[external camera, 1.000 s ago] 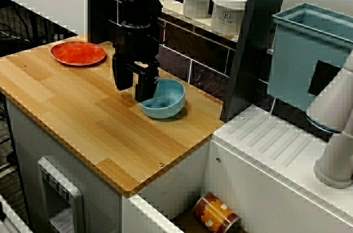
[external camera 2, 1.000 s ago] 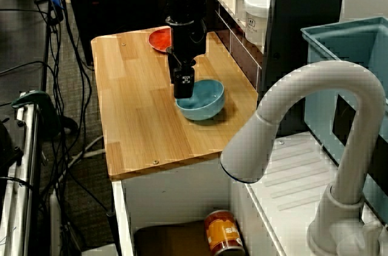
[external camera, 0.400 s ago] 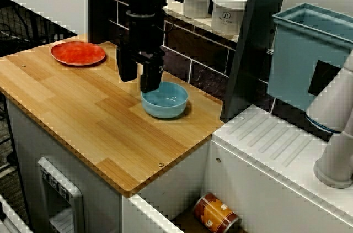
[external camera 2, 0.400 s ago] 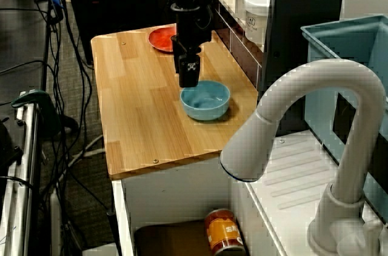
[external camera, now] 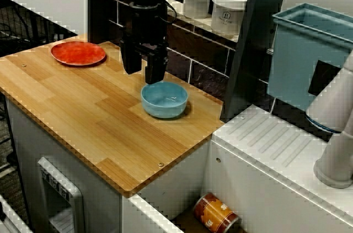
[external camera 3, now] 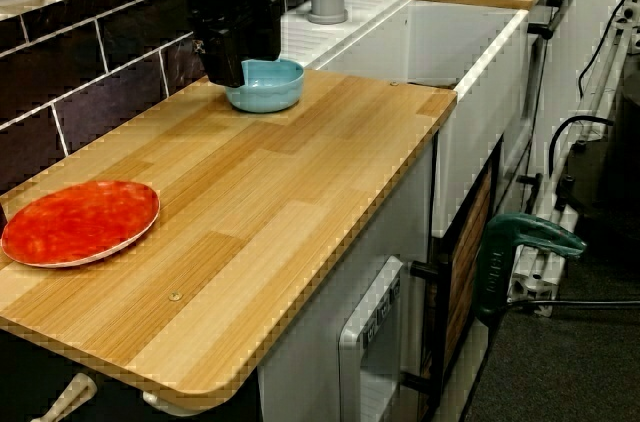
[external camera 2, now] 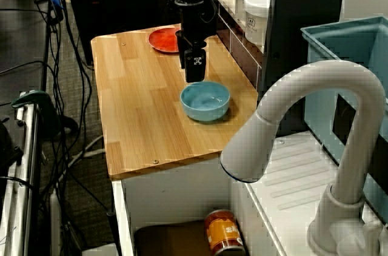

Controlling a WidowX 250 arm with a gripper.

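Observation:
A light blue bowl (external camera: 164, 99) sits flat and empty on the wooden counter (external camera: 83, 111) near its right end. My gripper (external camera: 143, 70) hangs just above the bowl's left rim, open, with nothing between its black fingers (external camera: 155, 72). It is clear of the bowl. In the view over the faucet the gripper (external camera 2: 194, 69) stands a little behind the bowl (external camera 2: 205, 99). In the low view along the counter the gripper (external camera 3: 232, 64) hides part of the bowl (external camera 3: 270, 85).
A red plate (external camera: 78, 53) lies at the counter's far left corner. Two white jars (external camera: 197, 0) stand on the shelf behind the arm. A dark post (external camera: 251, 45), a teal bin (external camera: 309, 56) and a white faucet (external camera 2: 303, 147) lie right. A can (external camera: 216, 213) is in the sink.
The gripper moved off the bowl's rim and rose, drifting toward the back wall. The bowl went from tilted to flat and shifted slightly right.

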